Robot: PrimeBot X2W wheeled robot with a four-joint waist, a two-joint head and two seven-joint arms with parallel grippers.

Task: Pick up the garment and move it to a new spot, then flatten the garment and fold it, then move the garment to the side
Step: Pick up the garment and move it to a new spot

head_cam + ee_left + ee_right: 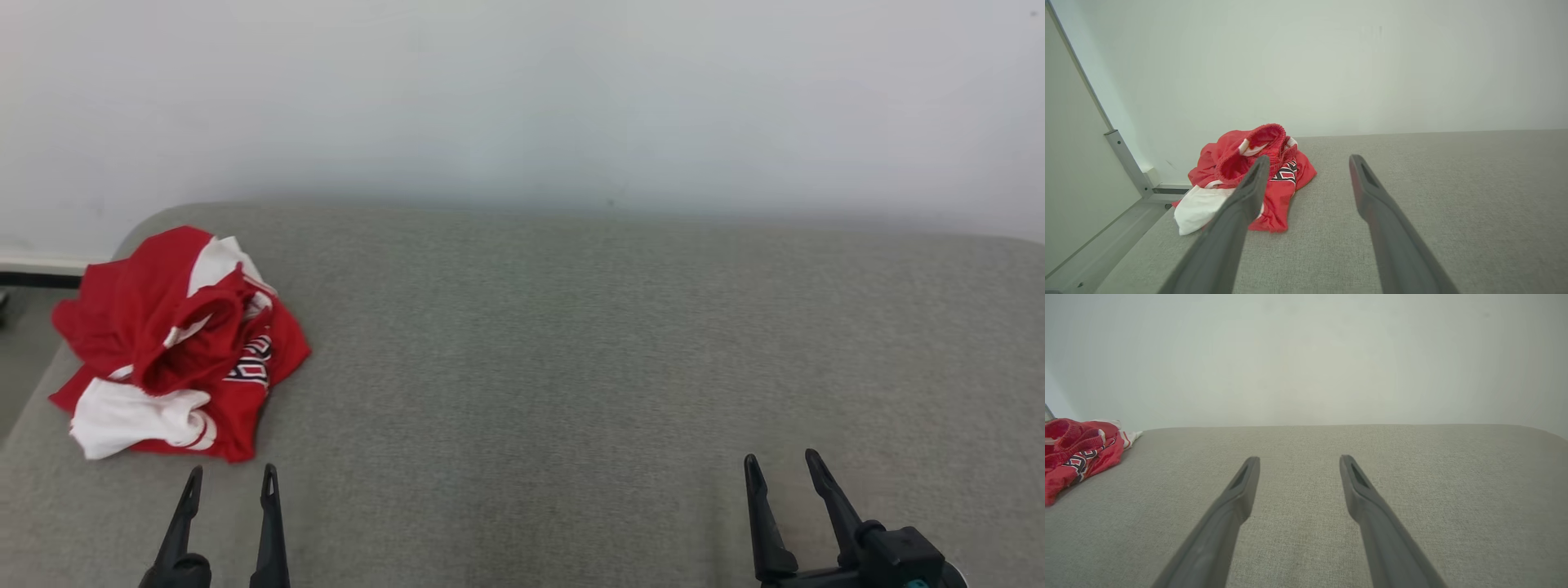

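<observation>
Both spread, left pincer (233, 469) and right pincer (780, 456) hover over grey surface (571, 367); pale wall (522, 98) behind.

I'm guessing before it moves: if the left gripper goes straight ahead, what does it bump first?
Probably the crumpled red and white garment, lying just ahead of the open left gripper, mostly toward its left side.

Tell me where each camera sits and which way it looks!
Head view: on the head, looking forward and down at the grey cushion and red garment; left fingers and right fingers poke up, open.
Left wrist view: on the left wrist, looking along the left fingers at the garment and wall.
Right wrist view: on the right wrist, looking along the right fingers across the cushion.
Shared: all three show the garment.
</observation>
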